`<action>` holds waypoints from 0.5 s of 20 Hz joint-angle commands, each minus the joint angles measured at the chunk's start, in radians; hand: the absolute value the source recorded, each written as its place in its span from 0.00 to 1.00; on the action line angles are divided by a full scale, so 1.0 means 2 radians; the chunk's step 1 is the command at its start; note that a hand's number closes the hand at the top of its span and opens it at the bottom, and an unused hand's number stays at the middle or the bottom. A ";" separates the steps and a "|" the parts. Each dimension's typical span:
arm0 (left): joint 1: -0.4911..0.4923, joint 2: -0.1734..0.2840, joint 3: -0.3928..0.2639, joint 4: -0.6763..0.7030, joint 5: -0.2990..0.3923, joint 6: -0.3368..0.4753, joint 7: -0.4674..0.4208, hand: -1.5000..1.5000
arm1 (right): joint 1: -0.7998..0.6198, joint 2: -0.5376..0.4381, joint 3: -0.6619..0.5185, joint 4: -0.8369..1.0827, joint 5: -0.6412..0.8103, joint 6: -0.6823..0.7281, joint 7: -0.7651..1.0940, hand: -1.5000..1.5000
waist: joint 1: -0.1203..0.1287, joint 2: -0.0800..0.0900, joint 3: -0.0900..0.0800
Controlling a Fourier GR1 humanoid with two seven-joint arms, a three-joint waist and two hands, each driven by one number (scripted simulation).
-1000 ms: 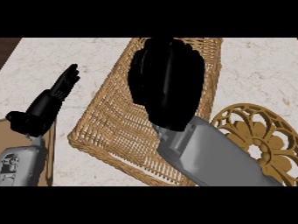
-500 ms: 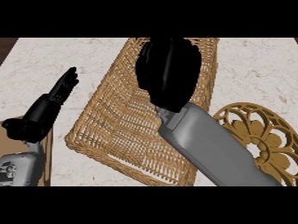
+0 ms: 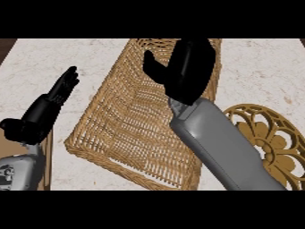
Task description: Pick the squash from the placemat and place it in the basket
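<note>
Right hand hung over the wicker basket, fingers straight, thumb apart; squash not visible; left hand rested open at left; gold placemat at right

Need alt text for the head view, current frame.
The right hand reaches out over a woven wicker basket on a pale marble counter; no squash is visible. The left hand rests open at the left, and a round golden openwork placemat lies at the right.
</note>
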 commanded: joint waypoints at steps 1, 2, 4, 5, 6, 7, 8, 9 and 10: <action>-0.003 -0.021 -0.022 -0.010 -0.018 0.020 0.017 0.50 | -0.022 0.003 -0.027 0.025 -0.034 -0.036 -0.002 0.00 | -0.001 0.000 0.000; -0.014 -0.013 -0.012 -0.005 -0.006 0.011 0.024 0.50 | 0.004 0.003 0.008 0.038 -0.020 -0.077 0.015 0.00 | 0.000 0.000 0.000; 0.010 -0.009 -0.007 -0.018 -0.001 0.006 0.007 0.50 | -0.004 0.003 -0.025 0.011 -0.037 -0.066 -0.020 0.00 | -0.001 0.000 0.000; -0.019 -0.008 -0.005 0.016 -0.004 0.008 0.005 0.50 | -0.018 0.003 -0.011 -0.007 -0.053 -0.073 0.008 0.00 | -0.002 0.000 0.000; 0.023 0.000 0.000 -0.008 -0.002 0.001 -0.012 0.50 | -0.029 0.003 -0.049 -0.014 -0.055 -0.068 -0.007 0.00 | 0.000 -0.001 0.000; 0.036 -0.013 -0.015 0.003 -0.016 0.009 -0.035 0.50 | -0.009 0.003 -0.043 -0.012 -0.064 -0.084 -0.026 0.00 | -0.001 0.000 0.000; 0.035 -0.013 -0.017 -0.022 -0.013 0.009 -0.015 0.50 | -0.035 0.003 -0.046 -0.036 -0.053 -0.045 0.017 0.00 | -0.002 -0.002 0.000; 0.028 -0.008 -0.005 -0.011 -0.002 0.005 -0.007 0.50 | -0.007 0.003 -0.049 -0.054 -0.060 -0.074 0.008 0.00 | -0.004 -0.002 0.000; -0.012 0.012 0.015 0.009 0.011 -0.005 0.008 0.50 | -0.012 0.003 -0.063 -0.055 -0.064 -0.084 0.021 0.00 | -0.006 -0.001 0.000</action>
